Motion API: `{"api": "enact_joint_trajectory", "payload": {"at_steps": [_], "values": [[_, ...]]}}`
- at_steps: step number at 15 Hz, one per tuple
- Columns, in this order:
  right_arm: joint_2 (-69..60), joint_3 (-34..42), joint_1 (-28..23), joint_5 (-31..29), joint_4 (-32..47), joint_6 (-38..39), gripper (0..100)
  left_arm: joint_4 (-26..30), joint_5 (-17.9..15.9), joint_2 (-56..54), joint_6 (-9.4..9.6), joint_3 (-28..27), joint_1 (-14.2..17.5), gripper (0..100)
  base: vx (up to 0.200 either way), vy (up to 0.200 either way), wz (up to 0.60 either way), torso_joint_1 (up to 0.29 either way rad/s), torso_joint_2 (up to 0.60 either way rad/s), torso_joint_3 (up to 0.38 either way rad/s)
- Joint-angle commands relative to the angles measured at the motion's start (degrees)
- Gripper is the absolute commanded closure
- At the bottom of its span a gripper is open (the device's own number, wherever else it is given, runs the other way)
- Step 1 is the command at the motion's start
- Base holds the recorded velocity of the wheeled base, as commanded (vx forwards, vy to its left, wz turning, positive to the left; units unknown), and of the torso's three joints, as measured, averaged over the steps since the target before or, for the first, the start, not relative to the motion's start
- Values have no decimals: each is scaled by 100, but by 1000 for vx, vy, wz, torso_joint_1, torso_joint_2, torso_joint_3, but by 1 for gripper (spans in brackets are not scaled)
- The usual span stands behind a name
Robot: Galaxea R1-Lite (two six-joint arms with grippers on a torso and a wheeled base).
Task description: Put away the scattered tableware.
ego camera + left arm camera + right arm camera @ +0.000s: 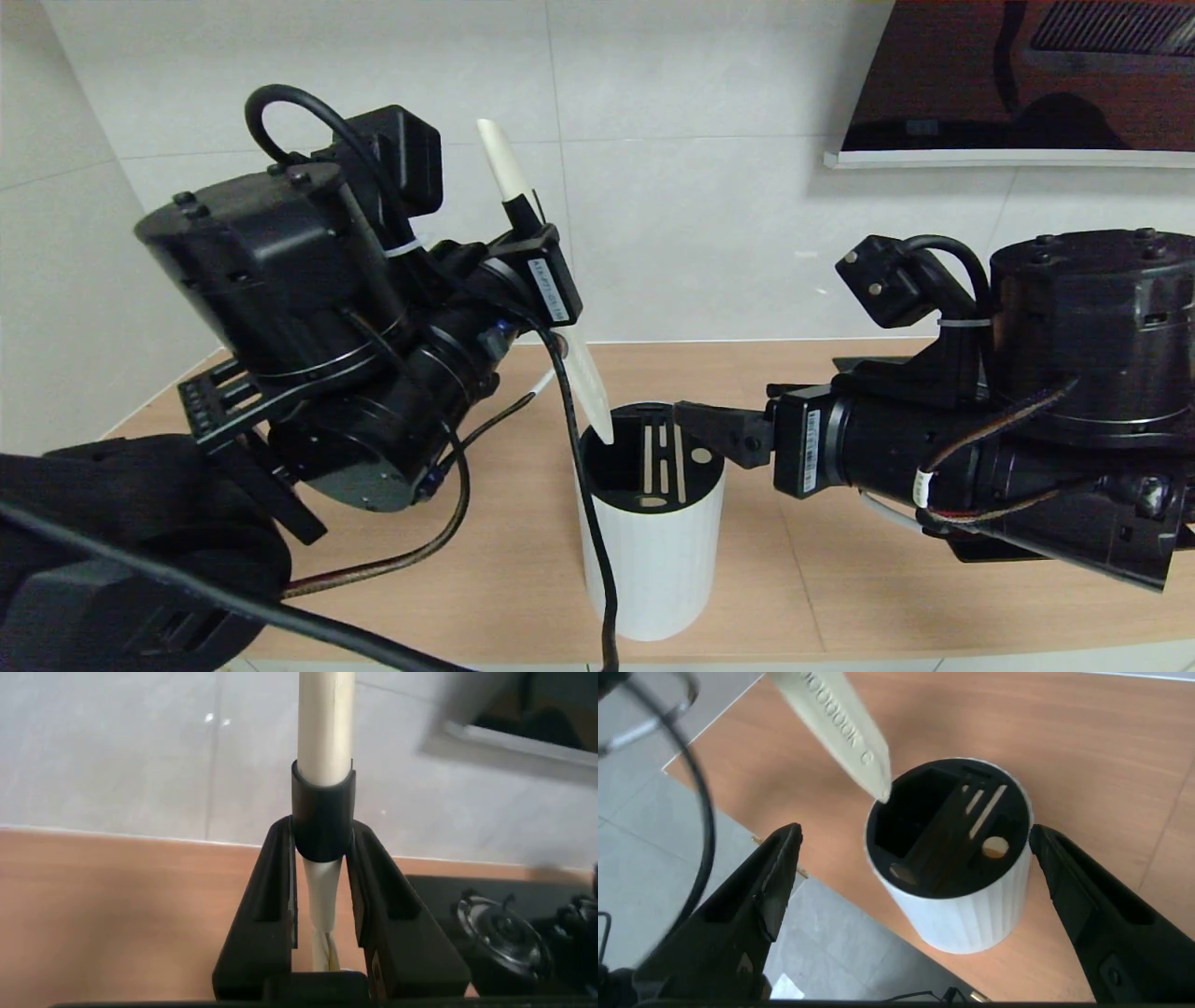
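Surface [840, 579]: light wood, lower half of the head view.

Utensil holder [653, 551]: white ribbed cylinder, upright at lower centre of the head view. Its black top insert has one large open compartment on the frame-left side and a slotted cover on the frame-right side.

Right claw [724, 431]: level with the holder's rim and just beside it, frame-right. In the right wrist view the right claw [915, 831] is spread wide, one finger on each side of the utensil holder [971, 905], neither touching it. It carries nothing.

Left claw [546, 280]: upper centre-left of the head view, above the holder. In the left wrist view the left claw [324, 873] is closed on the knife [327, 728], at its black collar.

Knife [588, 383]: cream-coloured.
- Long axis steep but tilted, with the handle towards the upper left of the head view and the blade towards lower centre.
- In the right wrist view the knife [836, 723] comes in from the upper left, tip at the near edge of the open compartment.
- Whether the tip has crossed the rim, cannot tell.

Judgement: the left arm owns this step. The tip sits close to the rim, so lowering along the blade's own axis, nudged towards the compartment's middle, should clear the wall.
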Motion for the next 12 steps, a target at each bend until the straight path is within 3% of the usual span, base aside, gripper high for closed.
{"api": "enact_joint_trajectory", "payload": {"at_steps": [1, 3, 4, 12], "values": [[16, -11, -3, 1, -1, 1, 0, -292, 10, 161, 189, 202, -127, 100, 0, 0, 0, 0, 0, 0], [60, -11, -3, 1, -10, 1, 0, -635, 10, 337, 418, 351, -198, 100, 0, 0, 0, 0, 0, 0], [60, -11, -3, 1, -10, 1, 0, -723, 10, 398, 444, 377, -242, 100, 0, 0, 0, 0, 0, 0], [60, -11, -38, 1, -10, 1, 0, -811, 36, 530, 436, 430, -365, 100, 0, 0, 0, 0, 0, 0]]}}
